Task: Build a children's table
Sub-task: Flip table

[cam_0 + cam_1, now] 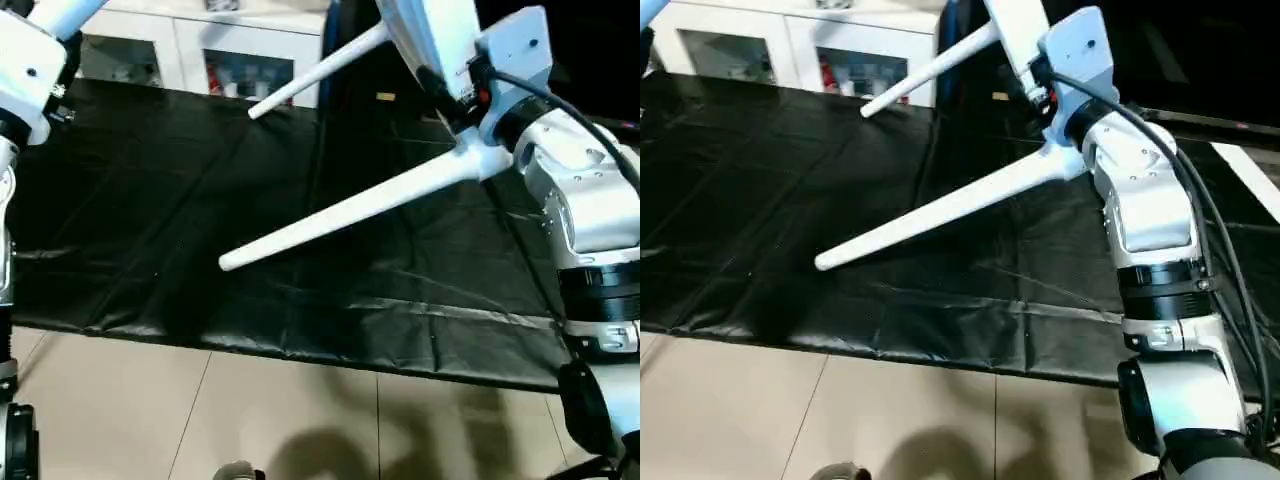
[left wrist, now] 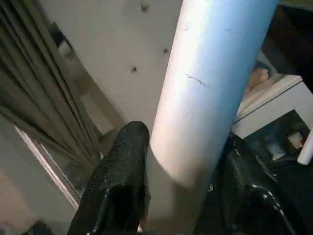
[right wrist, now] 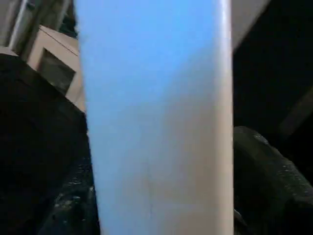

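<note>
The children's table is held up in the air, and two of its round tapered white legs slant down to the left over the black sheet: a long one (image 1: 350, 210) and a farther one (image 1: 310, 75). A third white leg (image 2: 210, 88) runs between the two black fingers (image 2: 122, 176) of my left gripper (image 2: 183, 139), which is shut on it at the upper left. My right gripper (image 3: 161, 156) is at the upper right, around a flat white part of the table that passes close before its wrist camera. Only part of the table top is in view.
A wrinkled black sheet (image 1: 200, 200) covers the ground ahead, its near edge running across the beige tiled floor (image 1: 300, 420). A white glass-door cabinet (image 1: 200, 55) stands behind the sheet. My right forearm (image 1: 1150, 220) rises at the right.
</note>
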Robot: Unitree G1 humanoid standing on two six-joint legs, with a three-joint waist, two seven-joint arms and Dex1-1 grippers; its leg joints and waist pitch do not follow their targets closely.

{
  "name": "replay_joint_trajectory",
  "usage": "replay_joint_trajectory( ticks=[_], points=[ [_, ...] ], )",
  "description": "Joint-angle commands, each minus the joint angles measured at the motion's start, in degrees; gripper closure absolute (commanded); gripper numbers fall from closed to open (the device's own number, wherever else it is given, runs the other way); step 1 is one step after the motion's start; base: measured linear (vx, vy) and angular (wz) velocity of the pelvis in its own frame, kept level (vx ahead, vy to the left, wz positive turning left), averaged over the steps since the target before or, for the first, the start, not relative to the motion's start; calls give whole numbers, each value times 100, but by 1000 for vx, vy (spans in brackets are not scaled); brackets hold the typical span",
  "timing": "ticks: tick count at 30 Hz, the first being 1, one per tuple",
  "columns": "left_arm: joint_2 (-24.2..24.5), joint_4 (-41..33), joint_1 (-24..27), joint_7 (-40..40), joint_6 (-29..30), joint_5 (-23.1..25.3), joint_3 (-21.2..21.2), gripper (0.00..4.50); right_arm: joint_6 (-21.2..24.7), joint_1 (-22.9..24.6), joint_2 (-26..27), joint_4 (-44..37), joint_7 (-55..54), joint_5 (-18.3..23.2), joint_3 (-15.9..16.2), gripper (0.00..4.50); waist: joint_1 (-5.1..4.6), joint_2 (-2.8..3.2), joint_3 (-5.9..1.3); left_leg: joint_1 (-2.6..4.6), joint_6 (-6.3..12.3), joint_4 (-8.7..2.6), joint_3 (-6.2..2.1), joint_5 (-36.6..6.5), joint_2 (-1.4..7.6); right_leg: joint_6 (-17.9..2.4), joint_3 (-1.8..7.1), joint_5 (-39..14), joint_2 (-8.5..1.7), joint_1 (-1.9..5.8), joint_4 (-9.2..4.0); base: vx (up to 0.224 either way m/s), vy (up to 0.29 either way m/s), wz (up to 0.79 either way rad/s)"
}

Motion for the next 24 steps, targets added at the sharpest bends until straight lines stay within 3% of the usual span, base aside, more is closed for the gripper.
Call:
replay_joint_trajectory(
  ticks=[1,8,13,15,21,23,24],
  points=[
    [-337,177,112,199,541,-362,164,278,-41,126,65,-61,209,97,180,54,-2,33,-351,195,-524,-451,-201,-2330,245,-714,191,-2093,-296,76,-533,0,0,0],
    [-437,127,74,320,933,-379,240,278,-247,126,68,-74,296,129,173,3,19,47,-353,233,-489,-440,-187,-2403,242,-781,196,-1995,-278,49,-545,0,0,0],
    [-483,83,35,295,1002,-407,226,278,-577,102,119,-79,373,146,101,0,40,59,-355,235,-494,-449,-193,-2467,242,-781,193,-1966,-279,49,-551,0,0,0],
    [-510,99,4,180,905,-457,165,278,-1146,28,294,-300,465,484,-134,0,53,82,-363,235,-483,-452,-203,-2499,248,-762,192,-1943,-290,46,-551,0,0,0],
    [-499,92,16,113,993,-426,117,278,-1395,3,502,-714,639,1045,-446,0,103,117,-375,242,-445,-469,-203,-2451,264,-783,197,-1581,-263,47,-517,0,0,0],
    [-492,121,24,95,1025,-406,113,278,-1010,168,612,-1221,1054,1711,-491,0,145,149,-378,253,-462,-477,-203,-2482,265,-804,200,-1455,-252,51,-507,0,0,0],
    [-483,140,21,83,1030,-393,113,278,-304,565,580,-1689,1515,2203,-255,0,168,149,-376,260,-405,-484,-203,-2438,270,-784,204,-1330,-239,72,-509,0,0,0]
  ],
)
